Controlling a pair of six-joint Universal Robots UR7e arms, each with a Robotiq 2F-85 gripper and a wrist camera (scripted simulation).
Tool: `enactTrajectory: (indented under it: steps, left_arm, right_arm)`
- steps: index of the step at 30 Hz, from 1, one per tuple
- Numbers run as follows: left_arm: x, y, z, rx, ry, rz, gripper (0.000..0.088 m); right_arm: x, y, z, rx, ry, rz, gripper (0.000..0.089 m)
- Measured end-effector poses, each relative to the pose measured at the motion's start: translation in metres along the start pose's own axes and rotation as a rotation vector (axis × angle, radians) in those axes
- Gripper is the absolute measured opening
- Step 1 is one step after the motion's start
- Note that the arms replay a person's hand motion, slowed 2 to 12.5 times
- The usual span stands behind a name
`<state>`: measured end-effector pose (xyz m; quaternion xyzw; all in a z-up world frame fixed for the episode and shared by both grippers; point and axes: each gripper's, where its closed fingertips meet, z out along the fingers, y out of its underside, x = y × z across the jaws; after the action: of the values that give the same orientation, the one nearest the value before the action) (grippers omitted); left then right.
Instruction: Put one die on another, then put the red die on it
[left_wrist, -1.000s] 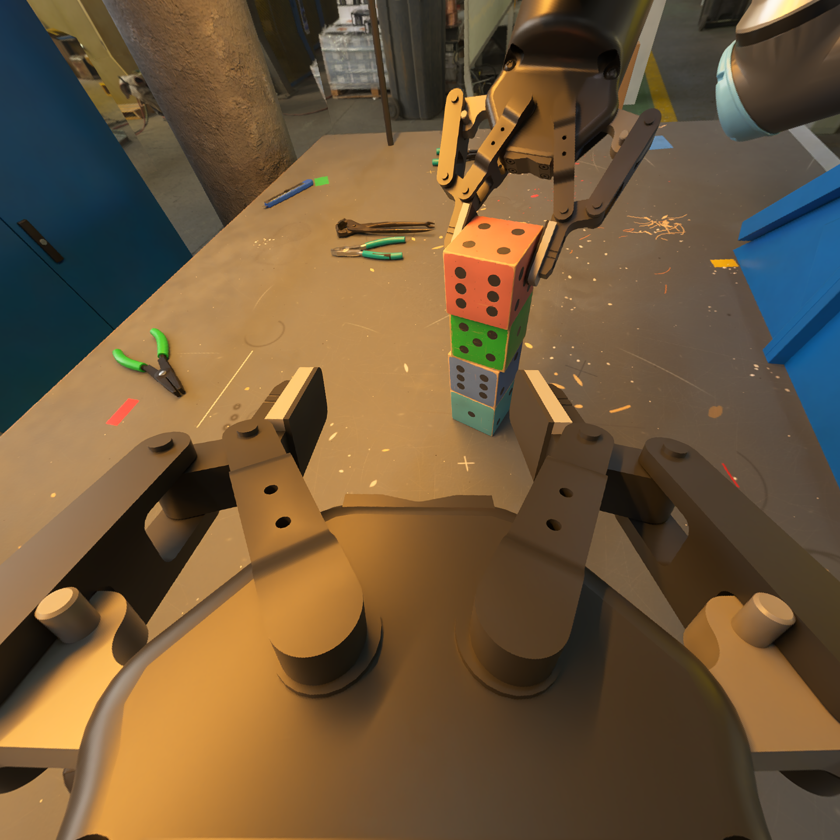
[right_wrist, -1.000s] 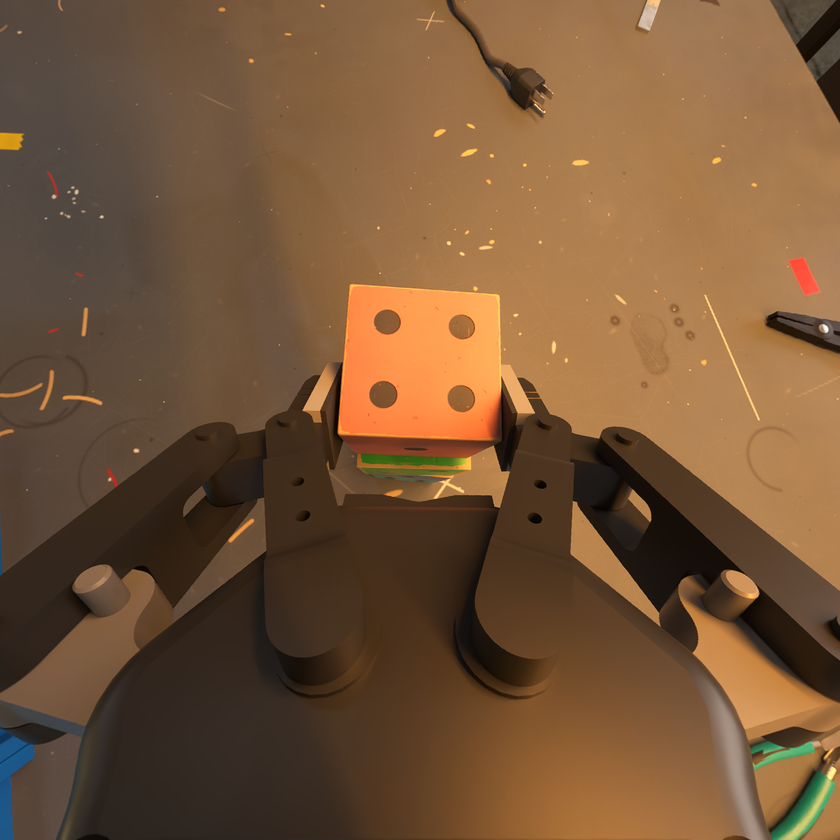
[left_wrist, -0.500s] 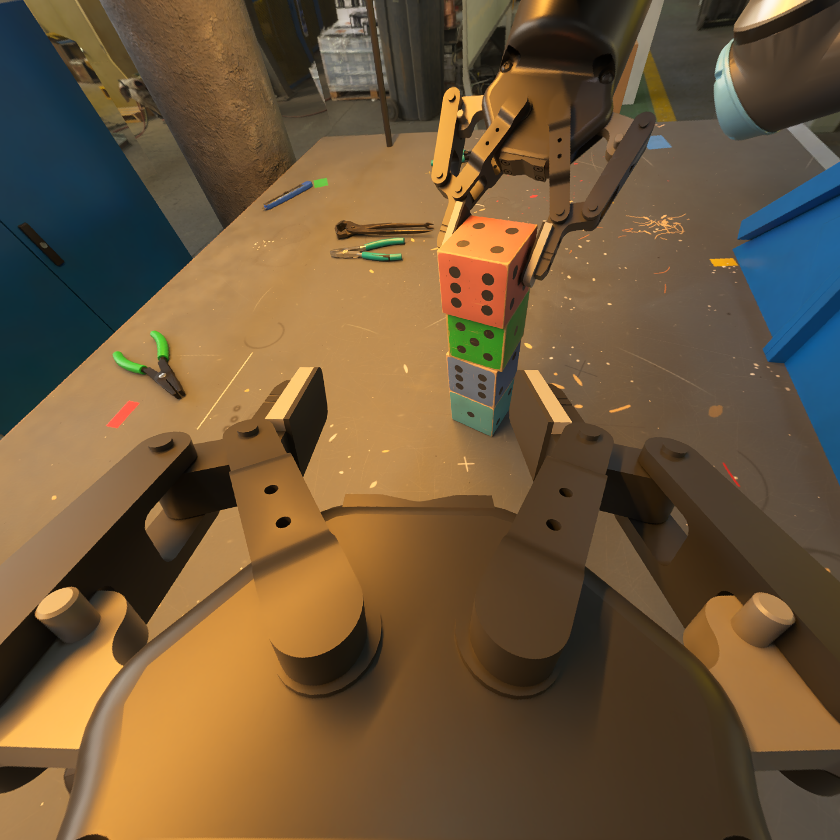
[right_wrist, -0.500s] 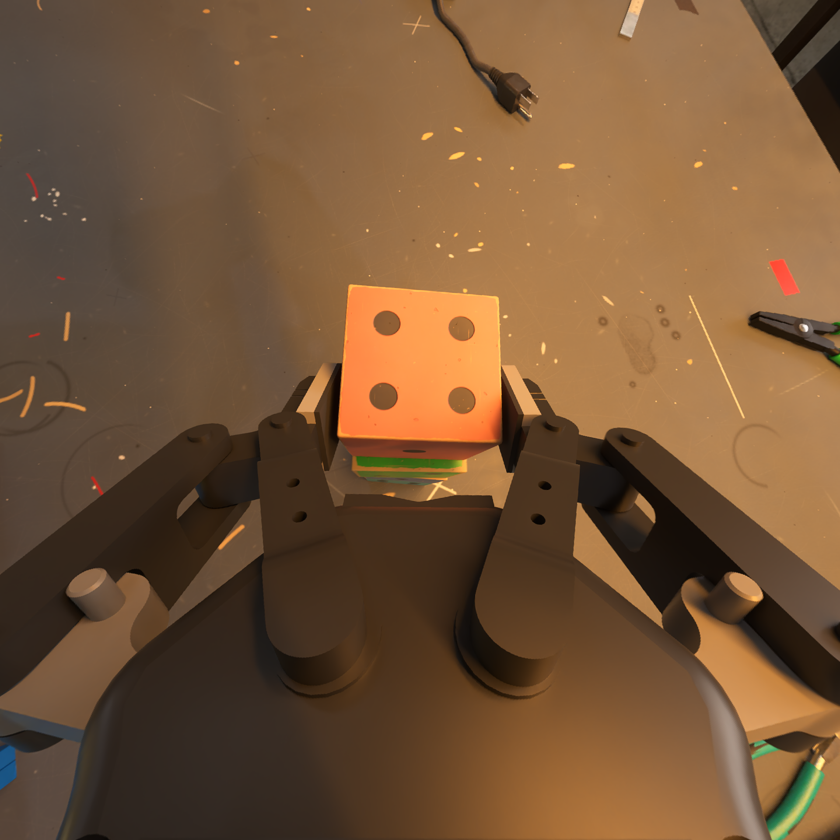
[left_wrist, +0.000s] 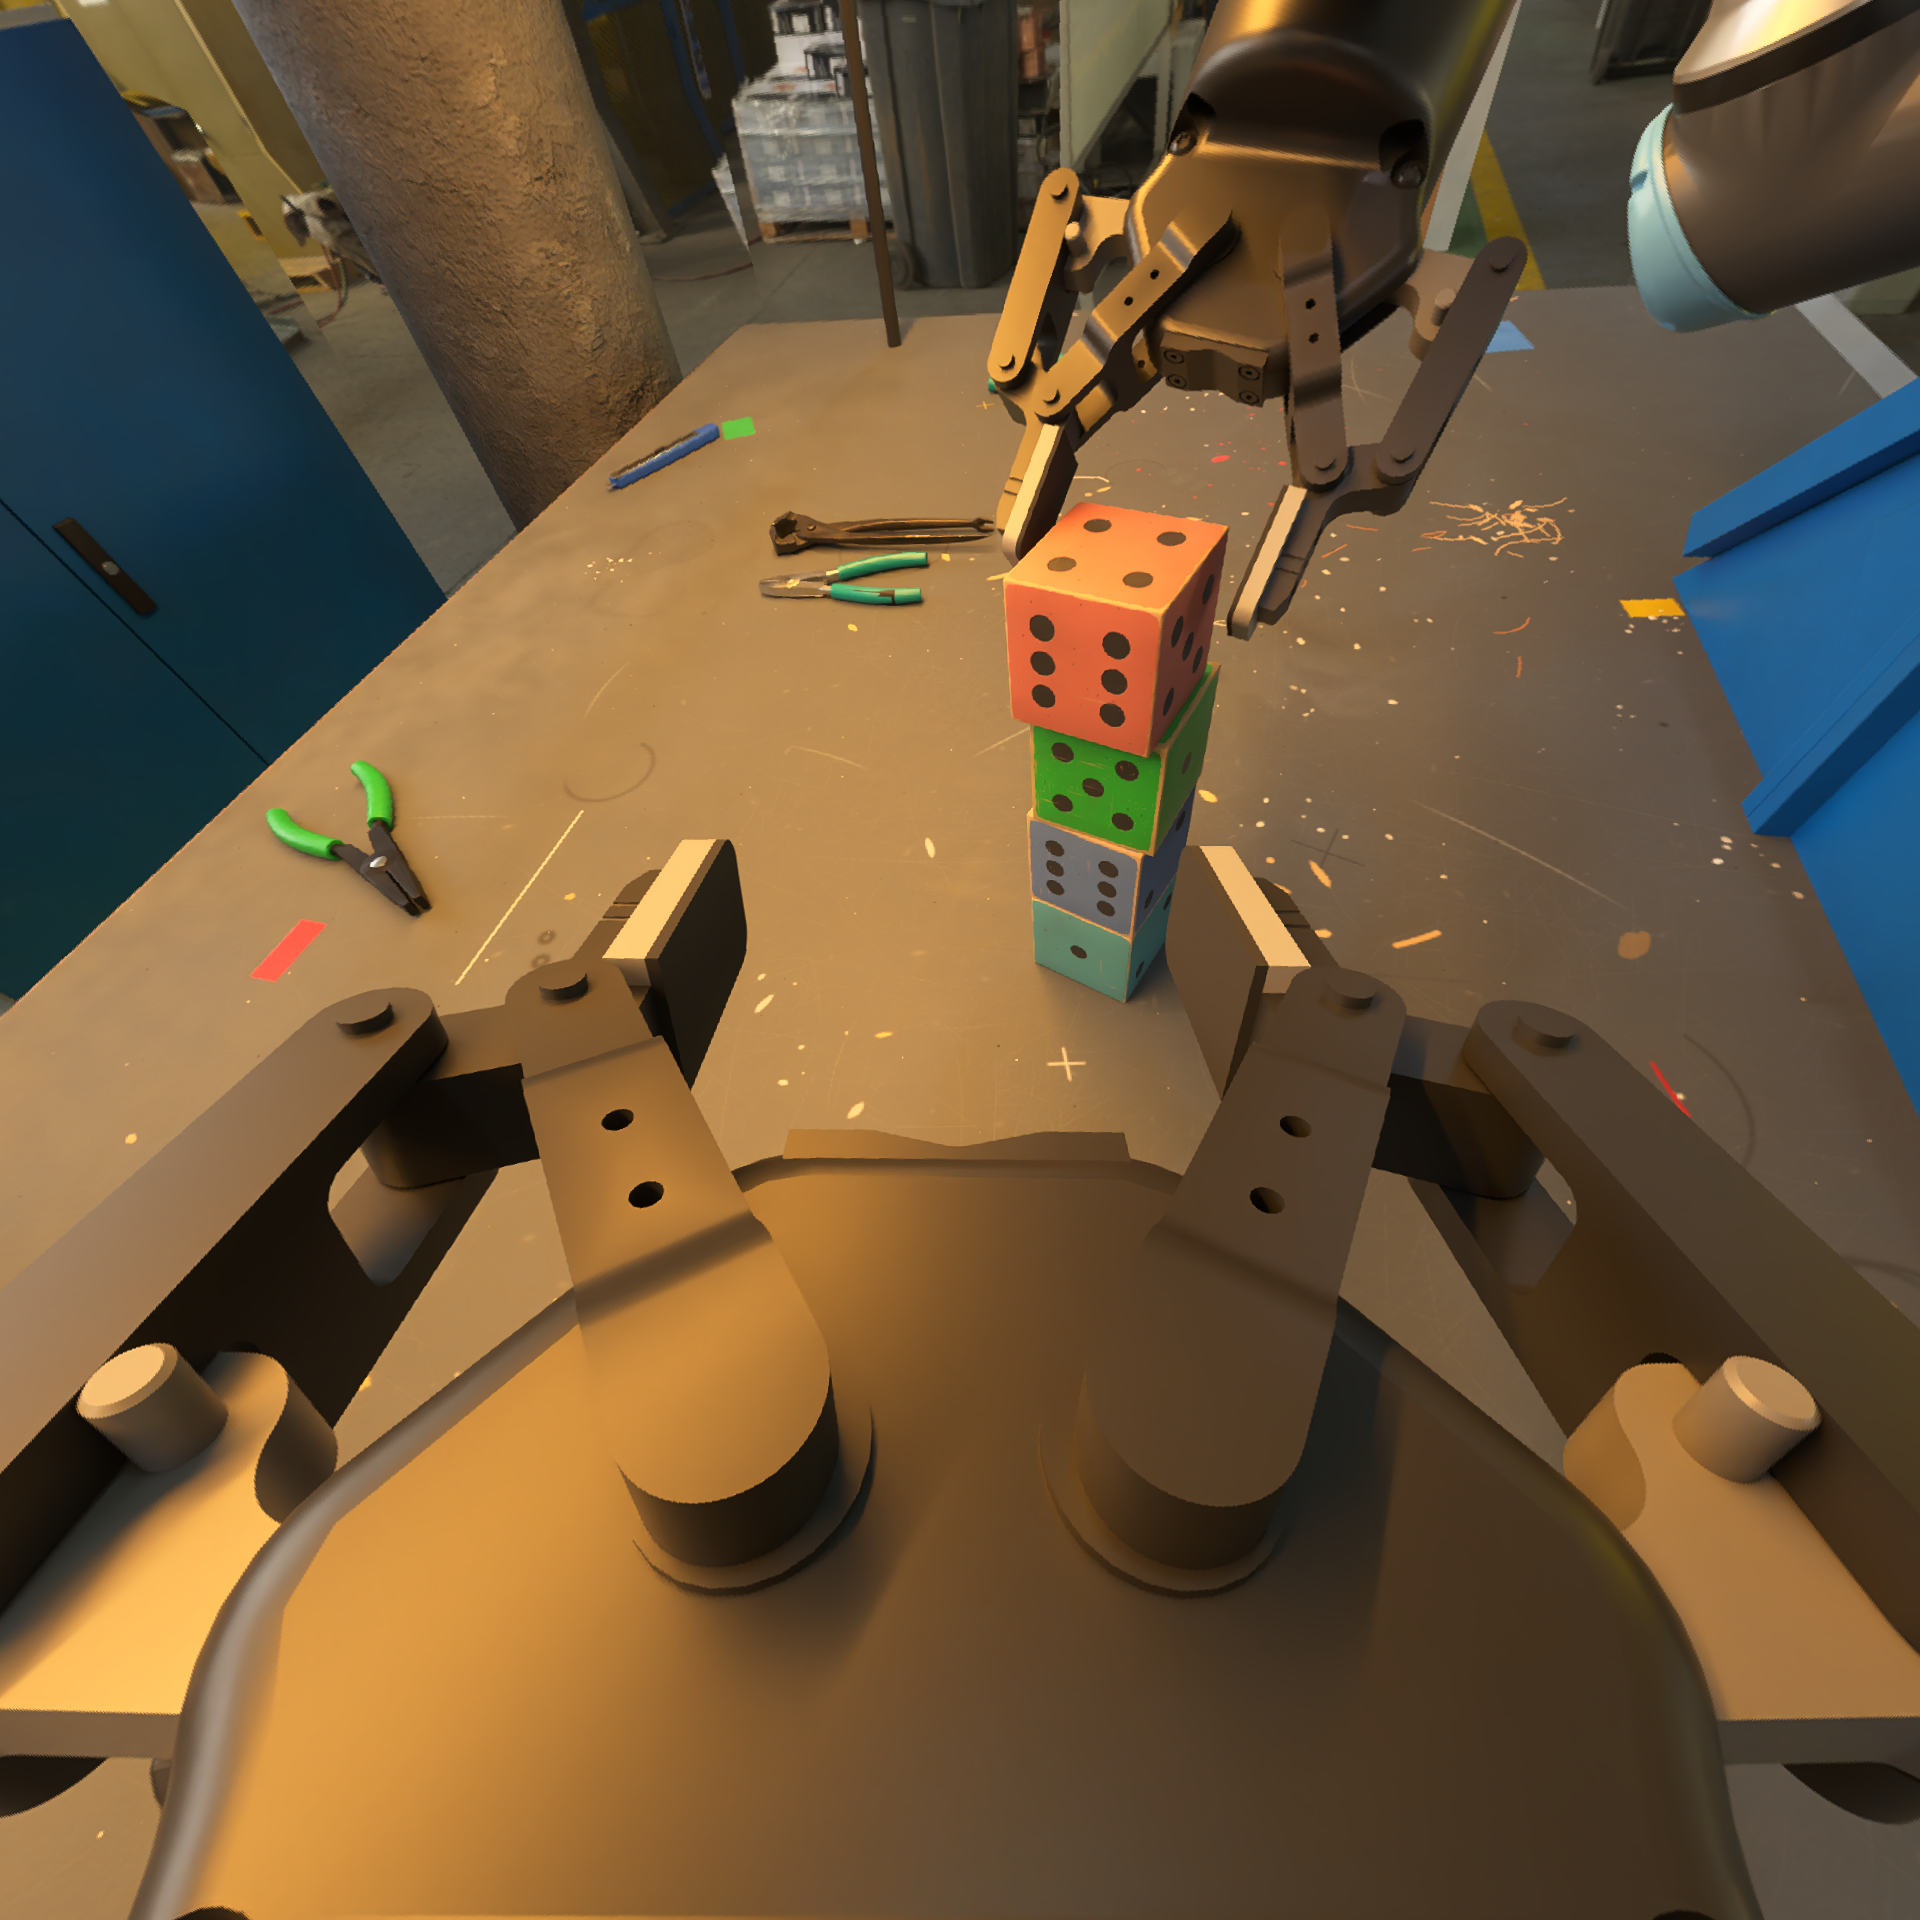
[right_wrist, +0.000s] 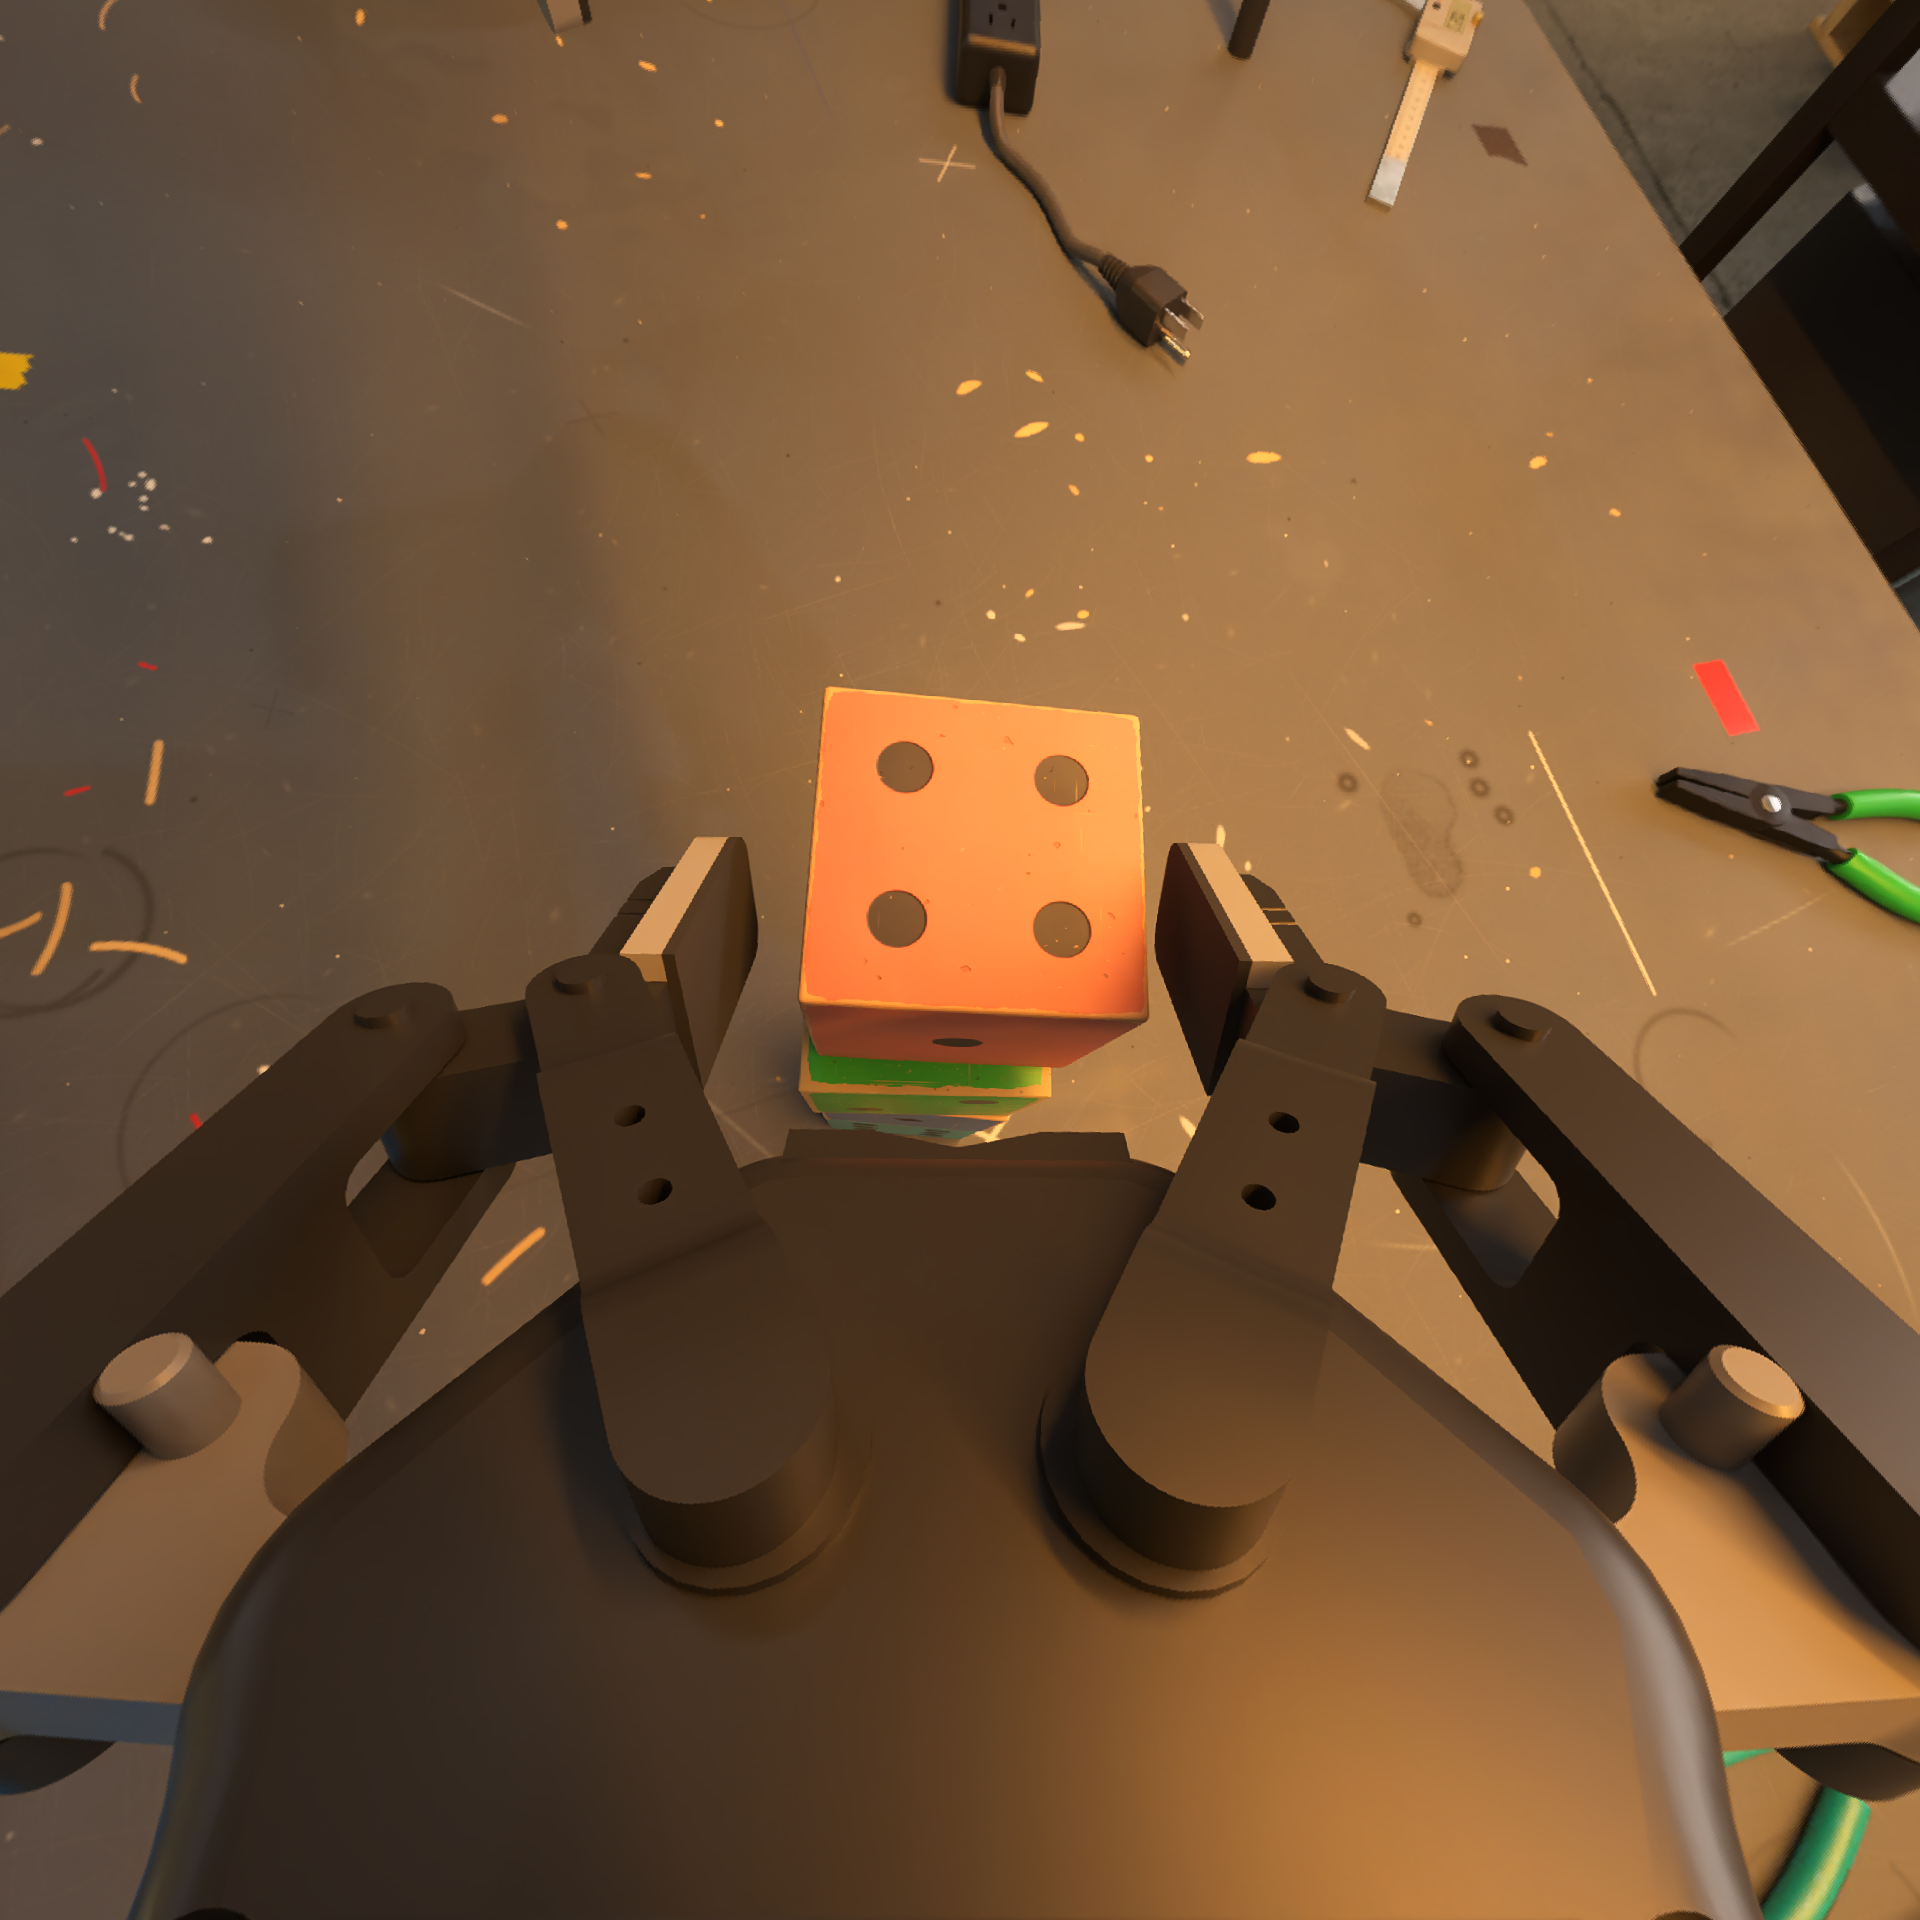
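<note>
A red die (left_wrist: 1112, 623) tops a stack on the table: under it a green die (left_wrist: 1117, 784), a grey-blue die (left_wrist: 1096, 878) and a teal die (left_wrist: 1091, 948) at the bottom. My right gripper (left_wrist: 1138, 551) hangs over the stack, open, its fingers apart from the red die's sides. In the right wrist view the red die (right_wrist: 977, 868) sits between the open pads of the right gripper (right_wrist: 956, 914), with the green die (right_wrist: 920, 1081) showing below. My left gripper (left_wrist: 961, 904) is open and empty, low in front of the stack.
Green-handled pliers (left_wrist: 353, 836) lie at the left, and more pliers (left_wrist: 852, 587), pincers (left_wrist: 873, 532) and a blue pen (left_wrist: 665, 455) lie farther back. A blue cabinet (left_wrist: 1829, 644) stands at the left. A power cord with plug (right_wrist: 1101, 249) and a ruler (right_wrist: 1408, 114) lie beyond.
My right gripper opened and let go of the red die, then rose slightly. The red die stays on the green die. My left gripper has not moved.
</note>
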<state>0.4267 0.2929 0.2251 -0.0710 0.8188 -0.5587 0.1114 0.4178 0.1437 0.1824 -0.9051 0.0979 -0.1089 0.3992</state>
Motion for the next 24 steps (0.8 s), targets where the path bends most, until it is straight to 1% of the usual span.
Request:
enactTrajectory:
  steps: [4, 12, 24]
  left_arm:
    - [-0.001, 0.000, -0.001, 0.004, -0.003, -0.002, 0.0721]
    - [-0.003, -0.002, -0.005, 0.015, -0.010, -0.007, 0.0722]
    - [-0.007, -0.005, -0.013, 0.042, -0.024, -0.020, 0.0720]
  right_arm:
    - [-0.001, -0.003, -0.005, 0.026, 0.009, -0.008, 0.0703]
    - [-0.002, -0.010, -0.017, 0.089, 0.044, -0.026, 0.0710]
    - [-0.003, -0.022, -0.044, 0.224, 0.112, -0.035, 0.0707]
